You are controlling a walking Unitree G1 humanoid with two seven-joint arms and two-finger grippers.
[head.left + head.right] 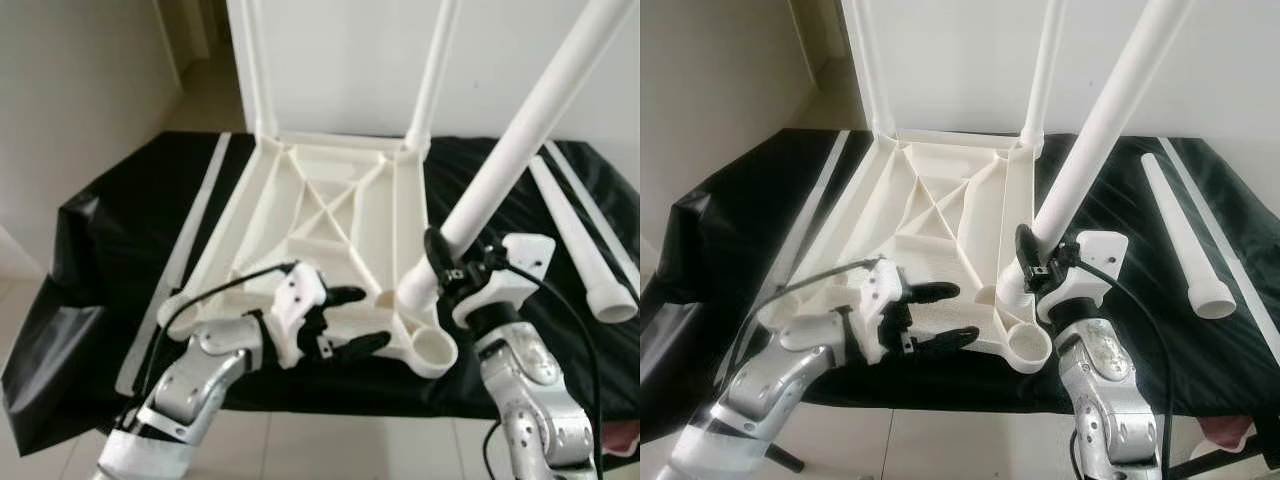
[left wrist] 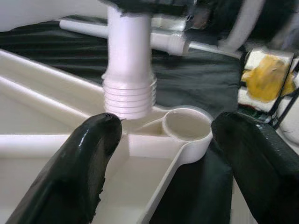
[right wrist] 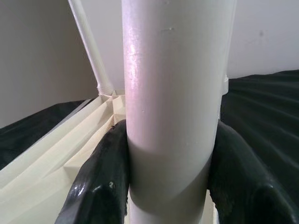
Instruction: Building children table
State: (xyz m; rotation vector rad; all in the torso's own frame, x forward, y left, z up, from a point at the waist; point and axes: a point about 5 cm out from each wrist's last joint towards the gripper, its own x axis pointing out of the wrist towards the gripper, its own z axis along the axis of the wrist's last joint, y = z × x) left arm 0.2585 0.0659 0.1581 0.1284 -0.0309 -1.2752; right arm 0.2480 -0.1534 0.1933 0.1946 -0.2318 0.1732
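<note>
The white plastic table top point(image 1: 320, 215) lies upside down on a black cloth. Two white legs point(image 1: 255, 70) stand upright in its far corners. My right gripper point(image 1: 440, 262) is shut on a third white leg point(image 1: 520, 140), which leans up and to the right. Black fingers point(image 3: 100, 182) clamp either side of the tube. The leg's threaded end point(image 2: 130, 93) is just above the frame right beside the round empty socket point(image 2: 187, 126) at the near right corner. My left gripper point(image 1: 355, 320) is open over the near edge, its fingers point(image 2: 74, 163) pointing at that socket.
A loose white leg point(image 1: 585, 245) lies on the cloth at the right, with a thin white strip point(image 1: 600, 200) beyond it. Another long white strip point(image 1: 185, 250) runs along the left. The black cloth point(image 1: 110, 240) hangs over the support's edges above a tiled floor.
</note>
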